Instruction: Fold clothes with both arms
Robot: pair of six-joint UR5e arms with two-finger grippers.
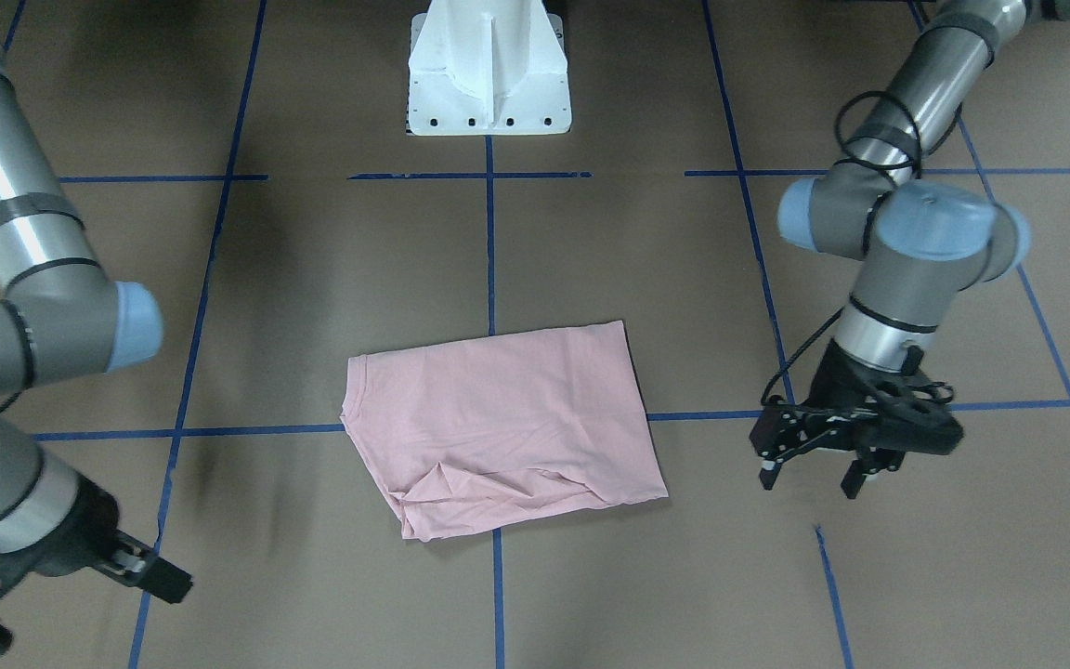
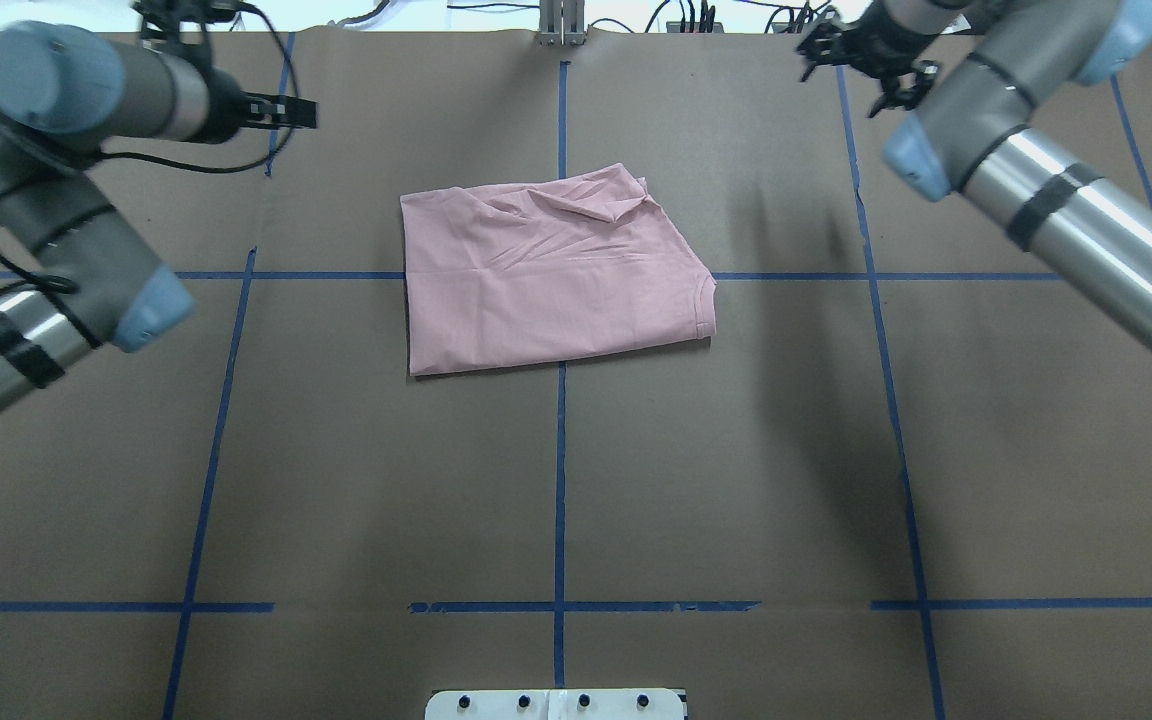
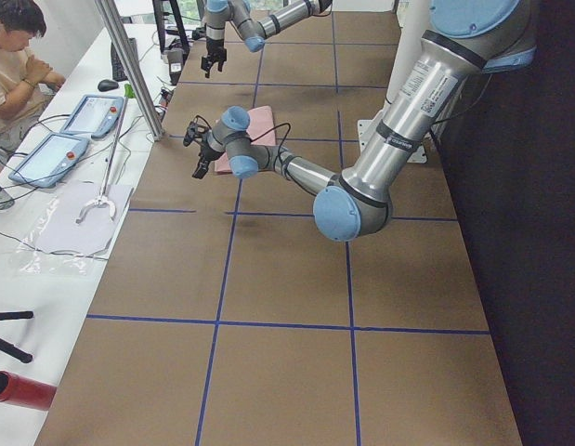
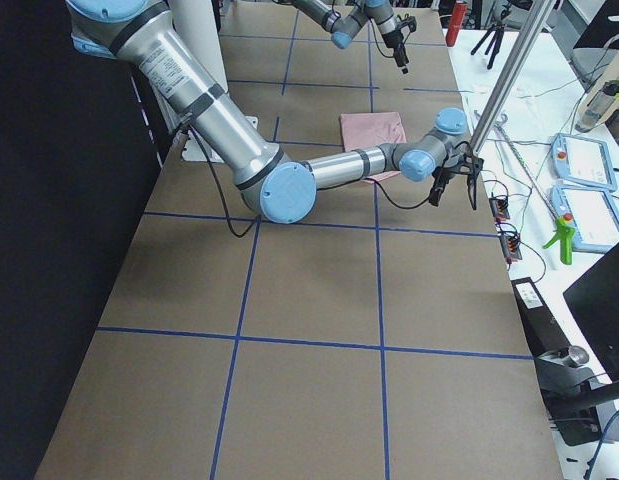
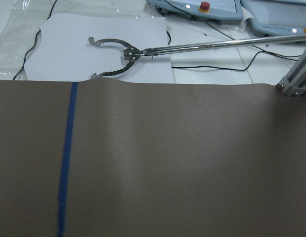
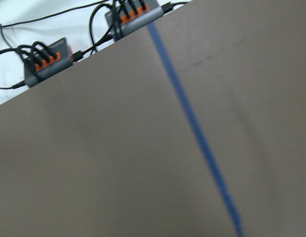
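The pale pink T-shirt (image 1: 502, 423) lies folded into a rough rectangle on the brown table, plain side up, with wrinkles along its far edge; the print is hidden. It also shows in the overhead view (image 2: 546, 270). My left gripper (image 1: 809, 483) is open and empty, hovering well off to the shirt's side. My right gripper (image 4: 455, 195) is open and empty on the shirt's other side, near the table's far edge; one of its fingers (image 1: 163, 578) shows in the front view. Neither gripper touches the shirt. The wrist views show the table and items beyond its edge.
Blue tape lines (image 2: 560, 480) grid the table. The white pedestal base (image 1: 489, 74) stands on the robot's side. Beyond the far edge are a metal grabber tool (image 5: 118, 49), cable hubs (image 6: 44, 61), an aluminium post (image 3: 129, 65), teach pendants (image 3: 92, 116) and an operator (image 3: 13, 56).
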